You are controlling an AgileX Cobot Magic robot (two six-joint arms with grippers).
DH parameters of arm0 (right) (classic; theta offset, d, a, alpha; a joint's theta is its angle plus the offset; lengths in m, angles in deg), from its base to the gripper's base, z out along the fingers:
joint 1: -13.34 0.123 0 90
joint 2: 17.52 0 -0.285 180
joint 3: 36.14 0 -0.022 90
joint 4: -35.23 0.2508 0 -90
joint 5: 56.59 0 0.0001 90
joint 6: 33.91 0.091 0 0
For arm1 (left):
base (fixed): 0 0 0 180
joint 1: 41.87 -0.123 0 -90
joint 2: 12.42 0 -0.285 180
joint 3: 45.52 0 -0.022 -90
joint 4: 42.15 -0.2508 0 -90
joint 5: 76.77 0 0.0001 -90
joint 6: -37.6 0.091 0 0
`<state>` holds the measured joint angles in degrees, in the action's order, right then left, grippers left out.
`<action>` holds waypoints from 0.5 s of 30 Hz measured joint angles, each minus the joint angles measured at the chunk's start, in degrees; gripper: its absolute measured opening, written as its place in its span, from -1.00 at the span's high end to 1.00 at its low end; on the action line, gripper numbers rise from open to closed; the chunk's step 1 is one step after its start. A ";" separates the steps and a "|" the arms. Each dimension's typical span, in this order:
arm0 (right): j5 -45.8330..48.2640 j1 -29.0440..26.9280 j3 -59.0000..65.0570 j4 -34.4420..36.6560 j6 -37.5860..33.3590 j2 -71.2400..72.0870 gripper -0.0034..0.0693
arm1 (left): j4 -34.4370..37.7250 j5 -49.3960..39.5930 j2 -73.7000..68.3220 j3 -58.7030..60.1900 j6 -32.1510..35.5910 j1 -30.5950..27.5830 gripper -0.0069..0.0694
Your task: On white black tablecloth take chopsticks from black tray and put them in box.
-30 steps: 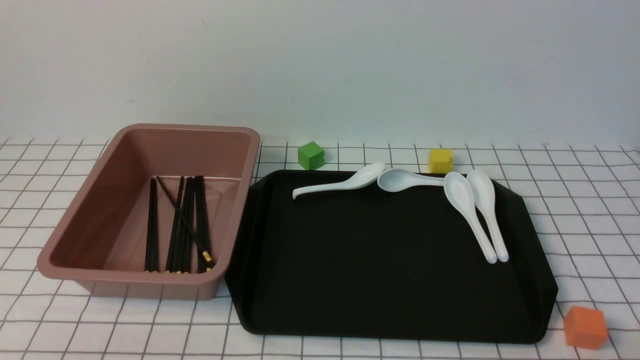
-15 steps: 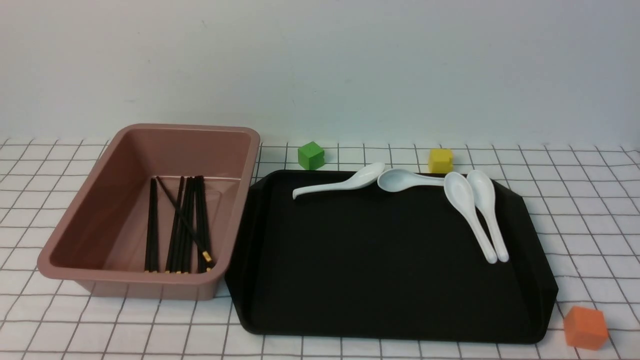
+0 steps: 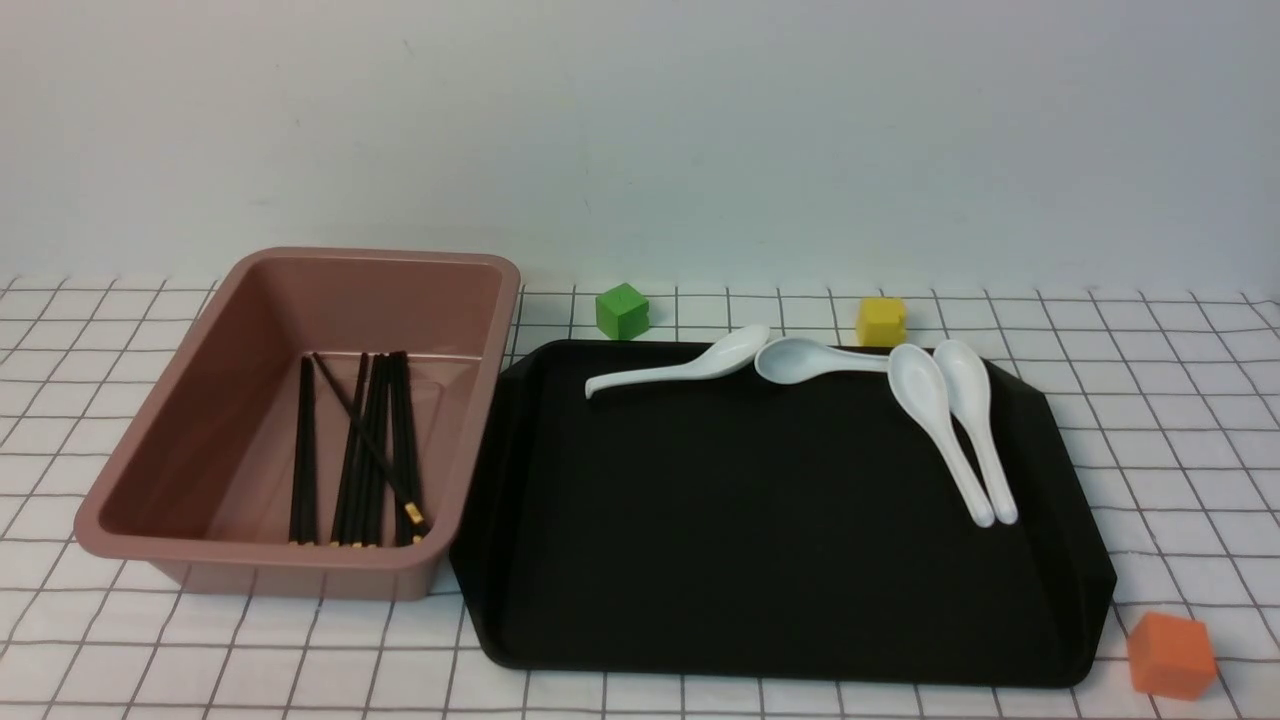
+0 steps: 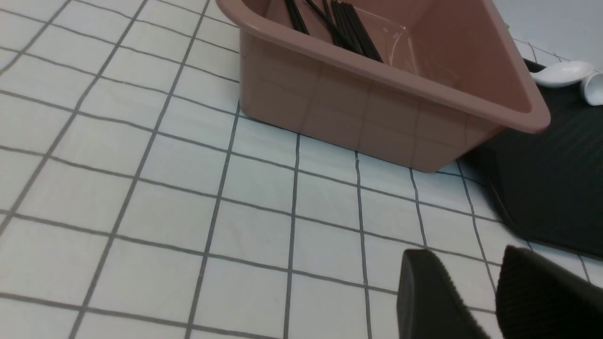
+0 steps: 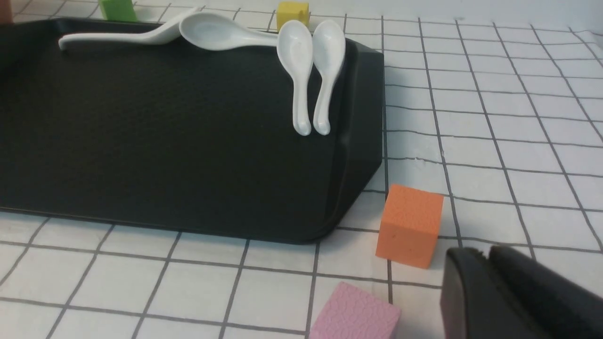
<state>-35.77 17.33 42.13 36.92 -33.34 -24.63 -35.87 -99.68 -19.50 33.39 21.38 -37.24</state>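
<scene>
Since the chopsticks [image 3: 358, 450] all lie in the box [image 3: 262, 566] and the tray [image 3: 760, 560] holds only spoons [image 3: 940, 415], I judge the job finished, with my left gripper [image 4: 471, 301] slightly parted and right gripper [image 5: 487, 278] closed, both empty.

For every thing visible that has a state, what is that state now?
chopsticks: lying inside the box
box: upright, open-topped
tray: flat, holds only spoons
spoons: four, resting on tray
left gripper: jaws apart, empty
right gripper: jaws together, empty
</scene>
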 joint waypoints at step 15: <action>0.01 0.00 0.00 0.00 0.00 0.00 0.64 | 0.00 0.00 0.00 0.00 0.00 0.00 0.19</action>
<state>-35.76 17.33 42.13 36.92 -33.34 -24.63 -35.87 -99.68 -19.50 33.39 21.38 -37.24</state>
